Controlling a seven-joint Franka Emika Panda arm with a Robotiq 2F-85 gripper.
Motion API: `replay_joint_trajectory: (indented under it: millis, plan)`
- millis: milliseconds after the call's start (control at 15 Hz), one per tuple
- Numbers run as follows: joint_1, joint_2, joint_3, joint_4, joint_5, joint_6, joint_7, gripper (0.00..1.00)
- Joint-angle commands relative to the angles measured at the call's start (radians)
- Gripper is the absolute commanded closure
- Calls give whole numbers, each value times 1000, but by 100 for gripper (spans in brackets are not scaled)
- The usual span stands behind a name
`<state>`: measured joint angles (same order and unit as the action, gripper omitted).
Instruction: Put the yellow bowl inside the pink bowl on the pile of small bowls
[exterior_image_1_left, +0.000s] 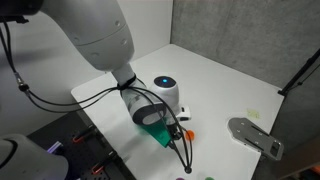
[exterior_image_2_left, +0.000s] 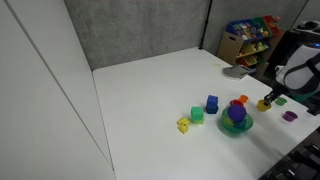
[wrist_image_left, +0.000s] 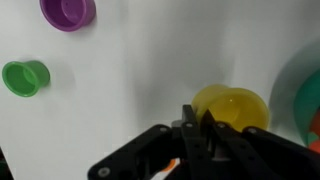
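The yellow bowl (wrist_image_left: 234, 108) lies in the wrist view just beyond my fingertips, and shows as a yellow spot (exterior_image_2_left: 263, 104) in an exterior view. My gripper (wrist_image_left: 195, 125) has its fingers close together, shut on the bowl's near rim. It stands at the table's right end (exterior_image_2_left: 274, 98). The pile of small bowls (exterior_image_2_left: 236, 122) is a teal bowl with a purple-blue piece on top, to the left of my gripper. A small orange piece (exterior_image_2_left: 241, 99) sits behind it; I cannot tell whether it is the pink bowl. In an exterior view the arm hides the pile and my gripper (exterior_image_1_left: 178, 130).
A purple cup (wrist_image_left: 67, 12) and a green cup (wrist_image_left: 24, 76) stand on the white table. Blue (exterior_image_2_left: 212, 103), green (exterior_image_2_left: 197, 115) and yellow (exterior_image_2_left: 184, 125) pieces lie left of the pile. A grey flat object (exterior_image_1_left: 255, 135) lies near the table's edge. A toy shelf (exterior_image_2_left: 250, 38) stands behind.
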<state>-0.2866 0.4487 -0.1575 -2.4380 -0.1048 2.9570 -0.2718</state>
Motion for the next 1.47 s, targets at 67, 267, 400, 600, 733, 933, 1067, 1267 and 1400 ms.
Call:
replay_joint_trajectory:
  millis: [67,267,400,600,733,933,1067,1267,1400]
  plan:
    - [0,-47,72,64,74,-81,54,96]
    - [-11,-24,112,128,142,-108,51,96]
    - [-15,-3,122,167,175,-122,49,96]
    - [-22,35,121,217,204,-149,50,95]
    - [-32,65,124,247,222,-170,49,95]
    - [-55,105,145,285,249,-201,38,95]
    - [-70,129,163,310,269,-223,33,95]
    - [-73,160,175,337,283,-237,37,96]
    - [-72,179,179,354,288,-247,38,95]
